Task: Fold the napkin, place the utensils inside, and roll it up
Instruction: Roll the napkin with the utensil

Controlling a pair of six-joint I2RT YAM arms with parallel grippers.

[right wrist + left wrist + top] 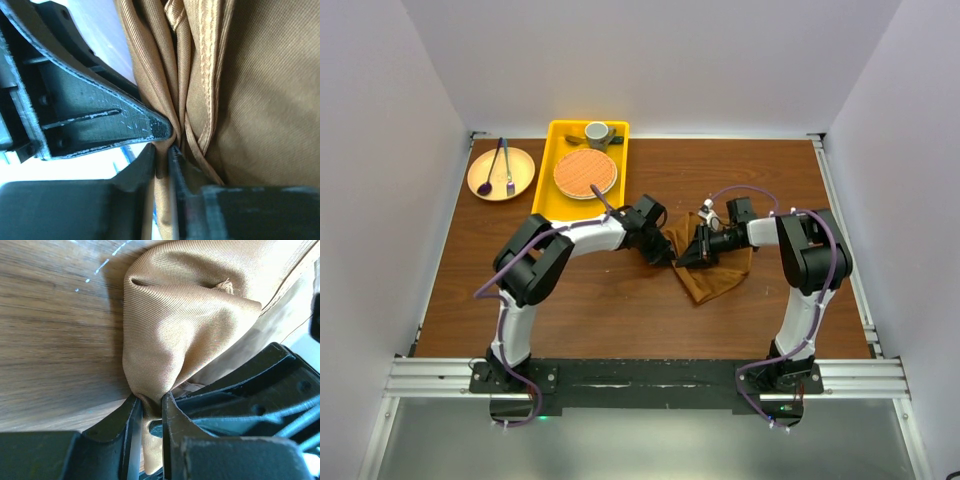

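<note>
The rust-brown napkin (717,272) lies bunched on the table between my two grippers. My left gripper (660,246) is shut on a gathered fold of it, and the left wrist view shows the napkin (185,325) ballooning out above the left gripper (151,402). My right gripper (693,248) meets it from the right. In the right wrist view the right gripper (162,152) pinches a strip of napkin (260,90), with a finger of the left gripper (100,125) close beside it. The utensils are in view.
A yellow tray (548,195) at the back holds a round orange woven mat (585,172) and a small cup (597,132). To its left, a tan plate (523,170) carries a purple spoon (486,182) and a fork (507,165).
</note>
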